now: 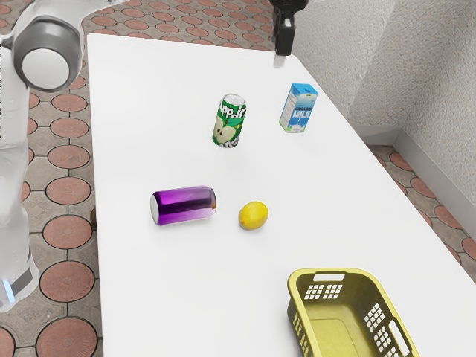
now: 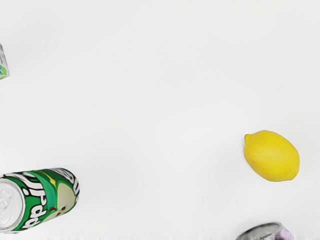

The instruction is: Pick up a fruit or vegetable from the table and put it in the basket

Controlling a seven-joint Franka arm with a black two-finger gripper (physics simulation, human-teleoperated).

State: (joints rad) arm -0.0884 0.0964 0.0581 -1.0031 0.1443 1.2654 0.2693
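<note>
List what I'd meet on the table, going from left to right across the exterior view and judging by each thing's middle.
Purple can lying on its side → green can with apples on it → lemon → blue milk carton → yellow-green basket.

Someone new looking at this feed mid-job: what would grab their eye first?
Probably the yellow basket, cut off by the exterior view's lower edge, and the glossy purple can lying on its side on the white table. Next would come the bright lemon, lying beside that can, and the upright green can near the blue milk carton.
</note>
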